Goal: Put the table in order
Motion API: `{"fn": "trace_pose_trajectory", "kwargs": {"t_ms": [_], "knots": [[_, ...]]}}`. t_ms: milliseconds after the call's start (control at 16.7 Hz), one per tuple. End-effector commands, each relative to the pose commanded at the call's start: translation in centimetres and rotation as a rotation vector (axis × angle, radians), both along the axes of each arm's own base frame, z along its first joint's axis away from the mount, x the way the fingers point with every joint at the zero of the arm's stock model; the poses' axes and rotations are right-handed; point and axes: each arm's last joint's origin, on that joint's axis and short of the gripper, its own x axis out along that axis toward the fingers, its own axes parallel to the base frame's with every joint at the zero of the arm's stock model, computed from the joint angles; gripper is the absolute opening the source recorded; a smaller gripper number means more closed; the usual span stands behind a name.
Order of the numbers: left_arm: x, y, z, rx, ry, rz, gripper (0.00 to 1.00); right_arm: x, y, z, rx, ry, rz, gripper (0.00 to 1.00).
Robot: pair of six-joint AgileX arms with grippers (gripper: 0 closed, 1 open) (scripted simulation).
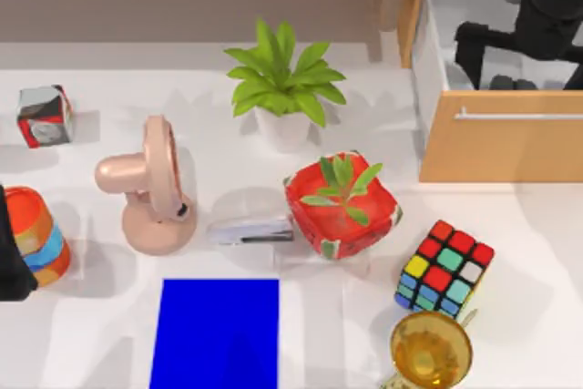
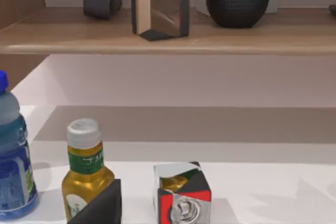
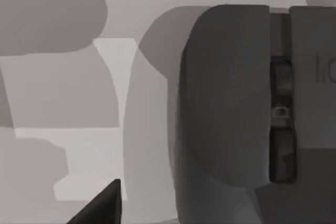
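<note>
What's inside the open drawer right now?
In the drawer, the right pincer hangs over a dark computer mouse. The arm covers much of the drawer floor, so anything beneath it stays hidden.

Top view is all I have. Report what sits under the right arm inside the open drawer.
Observer: The right wrist view shows a dark computer mouse lying on a pale surface, close beneath the camera.
Operator: Switch to the left wrist view. Name what stands beside the small red and silver cube.
Observer: A yellow tea bottle with a green label stands beside the cube, with a blue water bottle next to that.
</note>
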Motion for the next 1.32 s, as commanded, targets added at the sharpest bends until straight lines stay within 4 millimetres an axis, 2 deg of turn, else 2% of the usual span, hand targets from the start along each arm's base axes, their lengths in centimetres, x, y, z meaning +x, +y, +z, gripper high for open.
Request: {"fn": "trace_pose_trajectory", "kwargs": {"t_ms": [1140, 1320], "knots": [[0.0, 0.0, 0.0, 0.000, 0.000, 0.000, 1.00, 0.1, 0.1, -1.6, -0.001, -0.009, 0.004, 1.00], [0.0, 0.0, 0.0, 0.000, 0.000, 0.000, 1.00, 0.3, 0.1, -2.7, 0.000, -0.004, 0.003, 1.00]]}}
